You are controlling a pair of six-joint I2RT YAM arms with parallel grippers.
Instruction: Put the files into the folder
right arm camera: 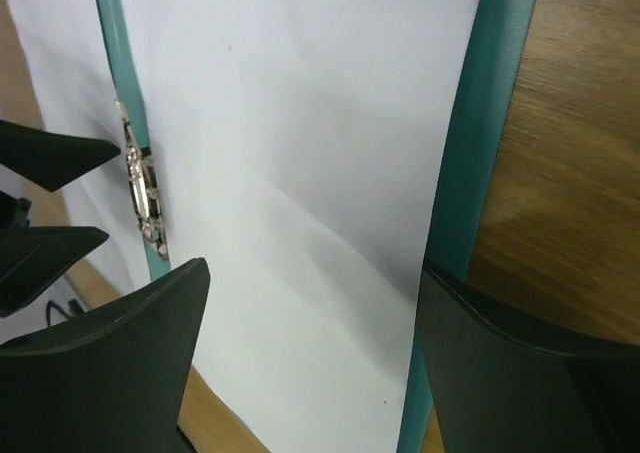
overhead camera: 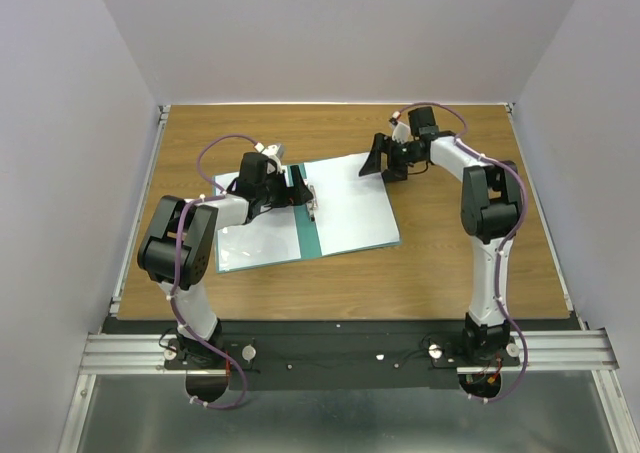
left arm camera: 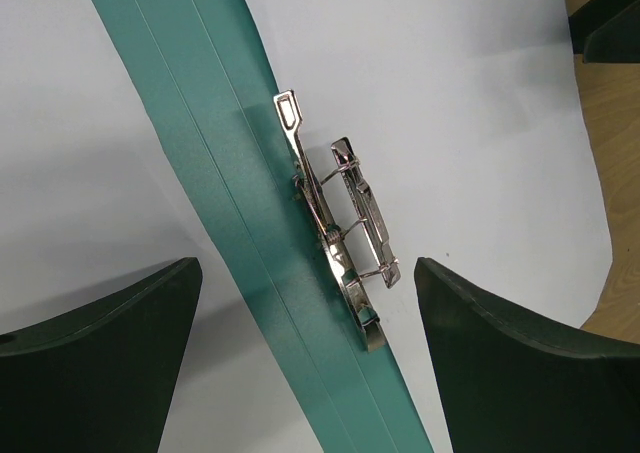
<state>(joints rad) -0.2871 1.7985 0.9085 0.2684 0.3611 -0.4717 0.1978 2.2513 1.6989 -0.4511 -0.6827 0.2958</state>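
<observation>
Teal folder (overhead camera: pixel 306 231) edges, wooden table (overhead camera: pixel 450 273) beyond

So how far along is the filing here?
Done: a white sheet lies on the open folder's right half. In hand: nothing held; the right gripper is open at the sheet's far corner, the left gripper open over the metal clip. Left: whether both sheets are in is unclear; the folder is not closed.
</observation>
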